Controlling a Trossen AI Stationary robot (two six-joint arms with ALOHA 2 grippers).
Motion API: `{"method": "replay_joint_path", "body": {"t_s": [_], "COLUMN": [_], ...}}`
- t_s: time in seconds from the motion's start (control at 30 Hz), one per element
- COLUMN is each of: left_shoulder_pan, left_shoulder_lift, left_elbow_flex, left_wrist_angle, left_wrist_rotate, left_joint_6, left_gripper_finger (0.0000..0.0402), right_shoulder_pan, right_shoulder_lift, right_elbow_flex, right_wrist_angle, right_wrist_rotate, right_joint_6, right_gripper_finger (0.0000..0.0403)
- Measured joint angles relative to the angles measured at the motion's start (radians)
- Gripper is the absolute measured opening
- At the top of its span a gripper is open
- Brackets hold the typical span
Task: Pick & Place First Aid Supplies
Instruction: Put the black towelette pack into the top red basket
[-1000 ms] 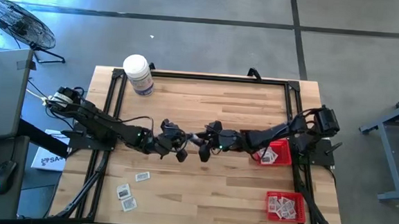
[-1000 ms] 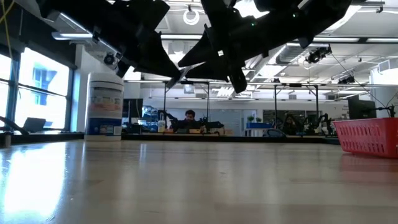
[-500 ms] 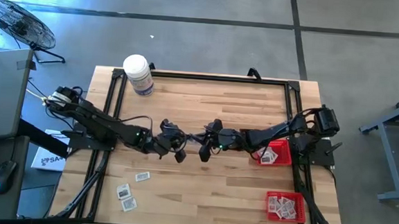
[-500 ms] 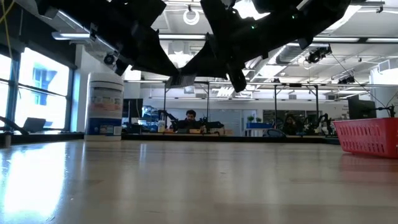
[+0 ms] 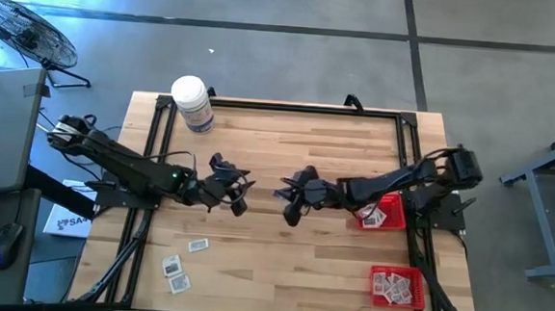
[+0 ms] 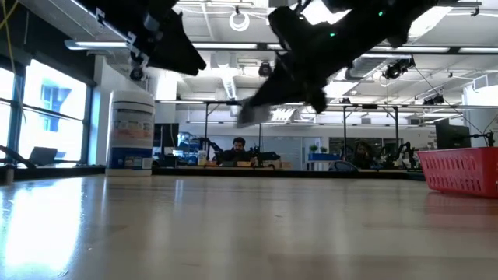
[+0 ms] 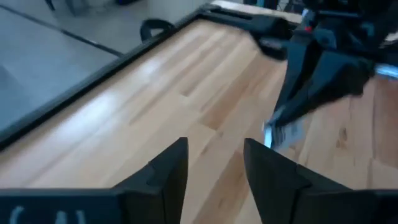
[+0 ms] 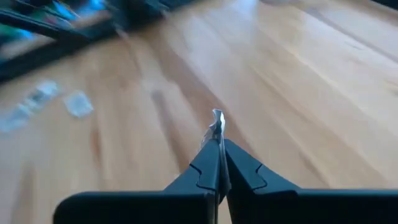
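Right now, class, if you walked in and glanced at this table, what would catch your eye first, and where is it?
Mid-table, the right gripper is shut on a small packet held in the air, facing the open, empty left gripper. Two red baskets of packets sit at the right edge. A white bottle stands at the far left corner, and three loose packets lie near-left.

Blurred by motion just beyond the left gripper [image 7: 214, 165] in the left wrist view: the right gripper [image 7: 277, 121] and the pale packet [image 7: 283, 132] pinched in it, print unreadable. Seen edge-on only between the closed fingers [image 8: 208, 163] in the right wrist view. Smeared past those fingertips, three loose packets [image 8: 76, 103] on the table [image 8: 298, 74]. Too small to read from above: packets in the near red basket [image 5: 397, 286] and the far basket [image 5: 382, 213], partly covered by the right arm.
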State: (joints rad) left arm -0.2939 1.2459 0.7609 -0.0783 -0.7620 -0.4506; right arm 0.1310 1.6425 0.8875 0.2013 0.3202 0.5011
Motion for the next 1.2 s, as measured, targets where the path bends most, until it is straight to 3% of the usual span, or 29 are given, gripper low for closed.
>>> {"method": "replay_joint_path", "body": {"t_s": [0.17, 0.4, 0.57, 0.67, 0.87, 1.2], "left_shoulder_pan": [0.0, 0.0, 0.0, 0.0, 0.0, 0.0], "left_shoulder_lift": [-0.047, -0.037, -0.037, -0.037, -0.037, -0.037], "left_elbow_flex": [0.0, -0.001, -0.001, -0.001, -0.001, -0.001], "left_wrist_angle": [-0.027, -0.08, -0.084, -0.089, -0.105, -0.104], "left_wrist_rotate": [-0.02, -0.026, -0.029, -0.029, -0.022, -0.032], "left_joint_6": [0.048, 0.051, 0.054, 0.054, 0.053, 0.053], "left_gripper_finger": [0.0156, 0.0156, 0.0156, 0.0156, 0.0156, 0.0156], "right_shoulder_pan": [-0.001, 0.0, 0.0, -0.001, 0.0, 0.0], "right_shoulder_lift": [-0.2, -0.481, -0.588, -0.621, -0.642, -0.642], "right_elbow_flex": [0.004, 0.004, -0.009, -0.06, -0.243, -0.317], "right_wrist_angle": [-0.465, -1.108, -1.436, -1.446, -1.248, -1.096], "right_wrist_rotate": [0.031, -0.155, -0.176, -0.208, -0.374, -0.393], "right_joint_6": [0.137, 0.375, 0.554, 0.574, 0.529, 0.416], "right_gripper_finger": [0.0003, 0.0005, 0.0002, 0.0005, 0.0004, 0.0028]}}
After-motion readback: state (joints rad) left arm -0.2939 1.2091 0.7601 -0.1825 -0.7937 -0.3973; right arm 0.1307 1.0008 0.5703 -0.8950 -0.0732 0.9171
